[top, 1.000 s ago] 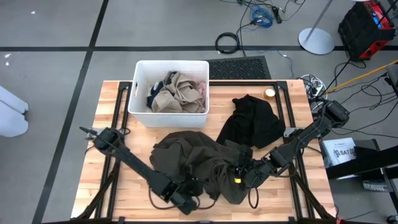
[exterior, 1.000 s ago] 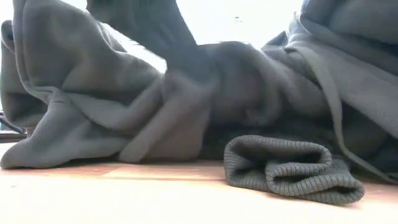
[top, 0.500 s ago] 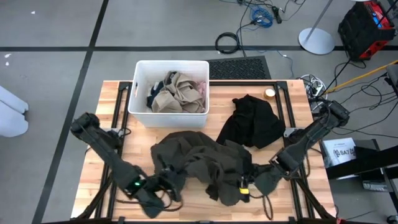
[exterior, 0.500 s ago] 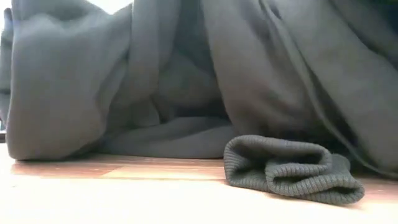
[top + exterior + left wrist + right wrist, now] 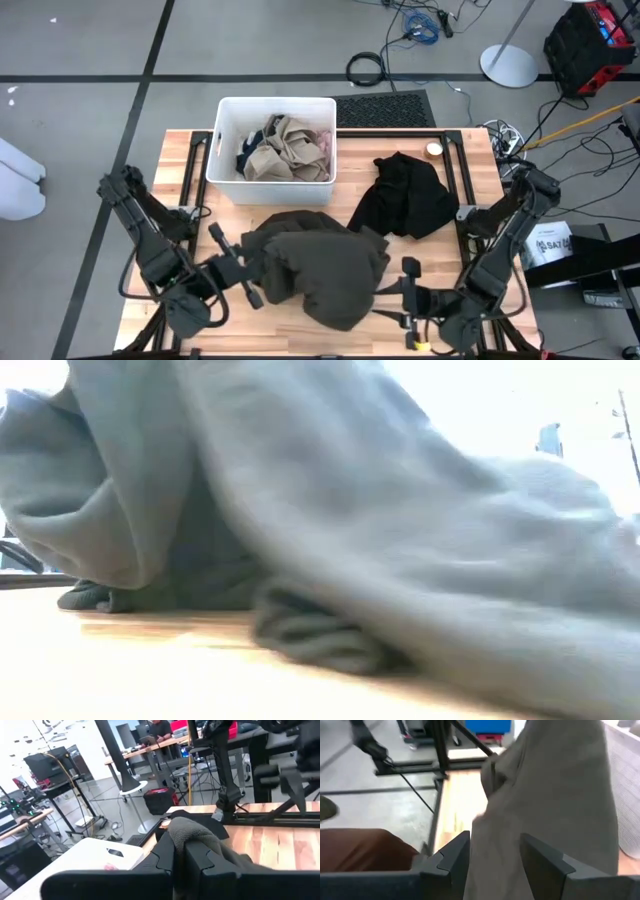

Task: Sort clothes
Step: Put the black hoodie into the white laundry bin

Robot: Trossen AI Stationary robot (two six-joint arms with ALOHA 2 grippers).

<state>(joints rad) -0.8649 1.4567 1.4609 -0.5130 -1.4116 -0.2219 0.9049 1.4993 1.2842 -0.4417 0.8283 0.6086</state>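
From above, we saw the dark olive green garment [image 5: 318,277] heaped on the front middle of the wooden table [image 5: 180,165], with the left gripper [image 5: 247,272] at its left edge and the right gripper [image 5: 398,292] at its right edge. The black garment [image 5: 407,195] lay spread to the right of the white bin [image 5: 271,150], well apart from the grippers. In the bin we saw the tan khaki garment [image 5: 283,150], a bit of the navy blue garment [image 5: 246,152] on its left side and of the pale pink garment [image 5: 324,140] on its right side.

At table height, the olive garment [image 5: 330,520] filled nearly everything we could see, a ribbed cuff [image 5: 315,635] resting on the wood.

Through the left wrist camera, we saw that arm's fingers [image 5: 162,857] pressed together, pinching a fold of the olive cloth [image 5: 192,832], with a person at a desk [image 5: 160,729] far behind in the room.

Through the right wrist camera, we saw the fingers [image 5: 452,855] spread apart with the olive fabric [image 5: 555,795] hanging between them; whether either finger touched the cloth, we could not tell.
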